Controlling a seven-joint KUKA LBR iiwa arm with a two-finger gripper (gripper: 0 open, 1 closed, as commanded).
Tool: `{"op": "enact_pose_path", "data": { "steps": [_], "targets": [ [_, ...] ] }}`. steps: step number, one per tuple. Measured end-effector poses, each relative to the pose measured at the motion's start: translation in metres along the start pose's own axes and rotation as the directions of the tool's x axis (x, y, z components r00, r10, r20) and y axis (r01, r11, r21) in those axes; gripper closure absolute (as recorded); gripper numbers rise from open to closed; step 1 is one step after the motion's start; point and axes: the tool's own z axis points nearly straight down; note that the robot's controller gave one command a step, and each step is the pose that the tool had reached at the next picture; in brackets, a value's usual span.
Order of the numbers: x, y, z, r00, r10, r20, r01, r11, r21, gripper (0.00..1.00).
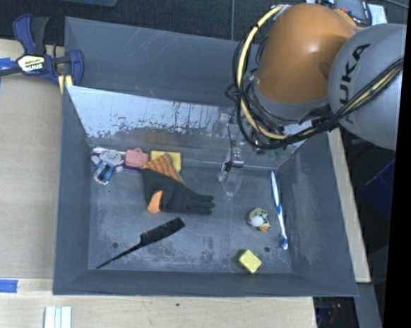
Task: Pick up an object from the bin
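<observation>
Jaws hang just right of a floppy black glove (an orange bit touches its left edge). Can't tell if they're open or closed.

It looked like a robot lab. A big grey arm with an orange cover (yellow and black cables ran round it) hung over a grey metal bin holding odd little things like a black comb.
</observation>
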Motion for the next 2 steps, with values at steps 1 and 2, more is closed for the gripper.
{"op": "enact_pose_path", "data": {
  "steps": [1,2],
  "targets": [
    [-0.001,0.000,-0.005,1.000,0.001,0.009,-0.001,1.000,0.000,0.00],
    [0.009,0.019,0.077,1.000,0.011,0.012,-0.011,1.000,-0.001,0.00]
  ]
}}
